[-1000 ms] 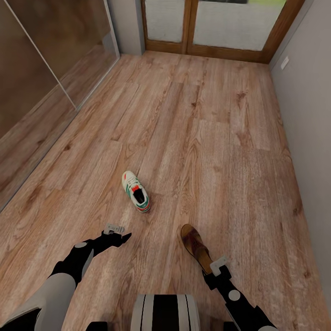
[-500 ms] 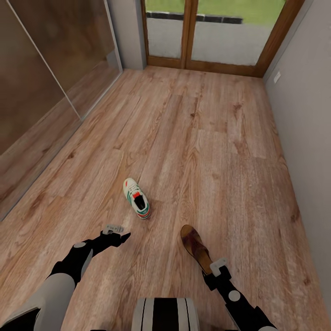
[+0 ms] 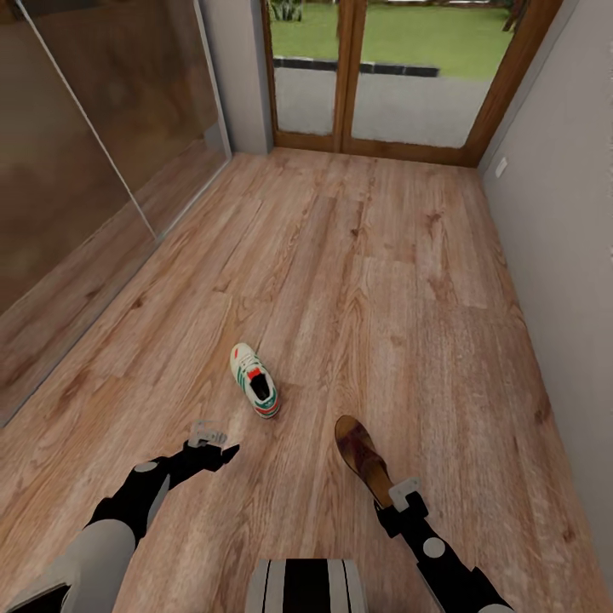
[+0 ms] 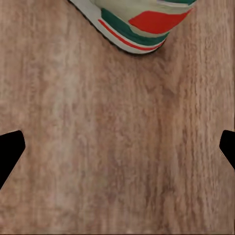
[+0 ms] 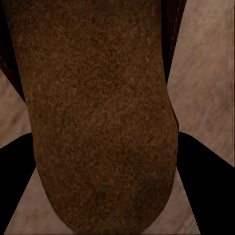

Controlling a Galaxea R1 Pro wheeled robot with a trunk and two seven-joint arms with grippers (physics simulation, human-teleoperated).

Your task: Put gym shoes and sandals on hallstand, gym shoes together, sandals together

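Wood-grain planks of the corridor floor (image 3: 383,281) run ahead of us toward glass doors (image 3: 400,77) at twelve o'clock, with a reflective sliding panel (image 3: 77,170) along the wall at nine to ten o'clock and a plain grey wall (image 3: 570,281) at three o'clock.

Over the last second our head view has tilted up: more lawn shows through the doors, while the shoe lies where it lay on the planks and the sandal has moved with our right gripper. We judge the camera and the sandal moved, not the shoe, but the task stands where it stood; the hallstand is not in sight, and nothing is yet on it.

At about eleven o'clock from our trunk, our left gripper (image 3: 223,446) hovers low over bare planks, its jaws spread wide and holding nothing. In the left wrist view, one dark fingertip (image 4: 10,152) sits at each edge with only floor between them. One gym shoe (image 3: 254,392) lies just beyond it on the floor, apart from the fingers, its green-striped, red-accented end near the gripper.

At about one o'clock, one brown sandal (image 3: 362,457) is held off the floor, toe pointing away from us. Our right gripper (image 3: 393,500) sits at its near end. The right wrist view shows the tan footbed between the two dark fingers (image 5: 205,181), which flank it closely. They have clamped it.
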